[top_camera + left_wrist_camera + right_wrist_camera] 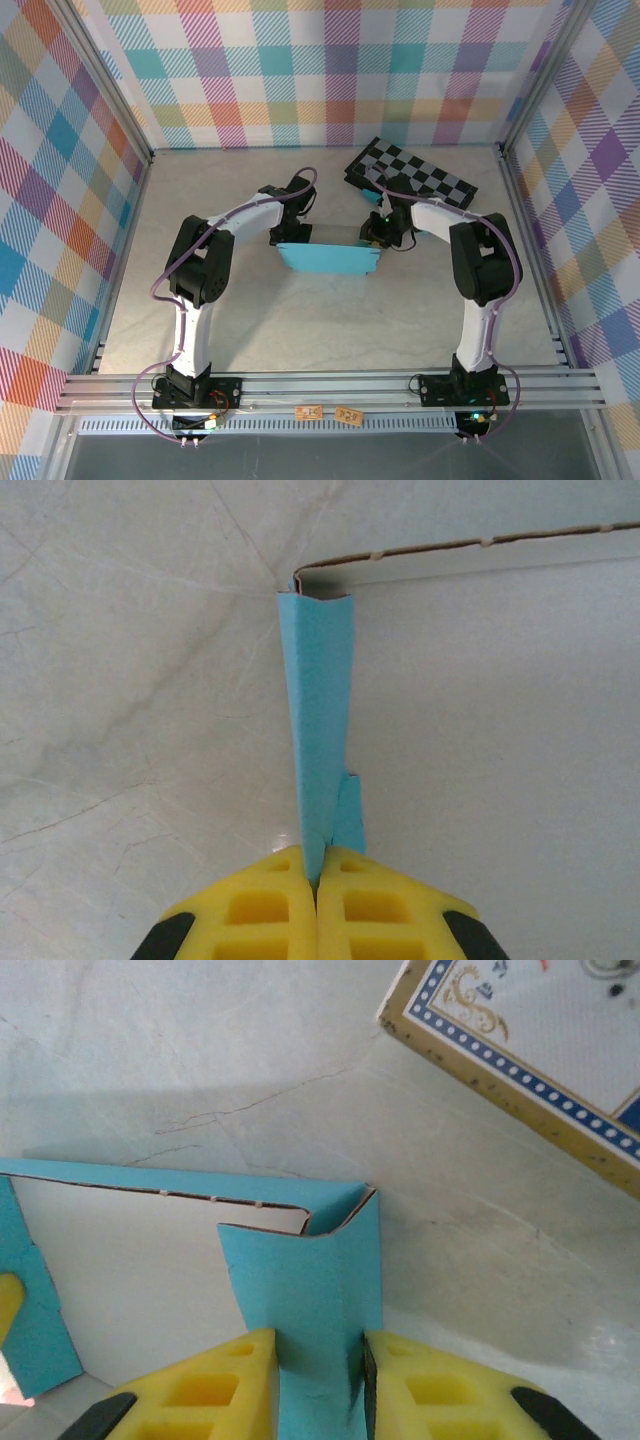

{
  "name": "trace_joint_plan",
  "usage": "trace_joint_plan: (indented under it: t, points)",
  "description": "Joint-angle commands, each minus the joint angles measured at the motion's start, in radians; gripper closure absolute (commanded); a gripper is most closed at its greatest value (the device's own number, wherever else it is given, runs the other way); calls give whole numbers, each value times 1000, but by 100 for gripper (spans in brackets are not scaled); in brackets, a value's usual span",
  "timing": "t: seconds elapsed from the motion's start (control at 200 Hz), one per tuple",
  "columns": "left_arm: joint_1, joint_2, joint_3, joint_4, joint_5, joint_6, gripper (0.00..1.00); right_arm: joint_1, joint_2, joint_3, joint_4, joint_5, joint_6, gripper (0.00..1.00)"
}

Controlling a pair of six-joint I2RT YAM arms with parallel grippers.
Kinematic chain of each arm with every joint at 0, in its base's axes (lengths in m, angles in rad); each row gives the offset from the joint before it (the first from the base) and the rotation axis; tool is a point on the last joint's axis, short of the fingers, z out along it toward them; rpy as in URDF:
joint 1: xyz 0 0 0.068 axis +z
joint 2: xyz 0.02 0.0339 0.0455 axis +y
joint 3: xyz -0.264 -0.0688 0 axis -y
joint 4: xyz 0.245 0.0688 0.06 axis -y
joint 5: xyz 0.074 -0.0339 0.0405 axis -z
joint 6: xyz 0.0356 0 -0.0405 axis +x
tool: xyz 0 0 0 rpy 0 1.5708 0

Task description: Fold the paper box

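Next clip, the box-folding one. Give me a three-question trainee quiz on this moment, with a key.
1. True or false: the left gripper is shut on the paper box.
2. Which flat thing lies just beyond the right gripper? A: a checkerboard. B: a laptop. C: a baking tray.
3. Fill in: the box is teal outside, and its inner side is ___.

Key: 1 true. 2 A. 3 grey-white.
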Motion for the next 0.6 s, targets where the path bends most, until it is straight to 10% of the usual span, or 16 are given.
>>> trace_joint_plan:
  t: [0.0, 0.595]
  points:
    - [-9, 29, 22, -13, 11, 30, 100, 30, 70, 36, -108, 110, -26, 74]
    - [-22, 20, 13, 16, 17, 28, 100, 116, 142, 162, -255, 253, -46, 88]
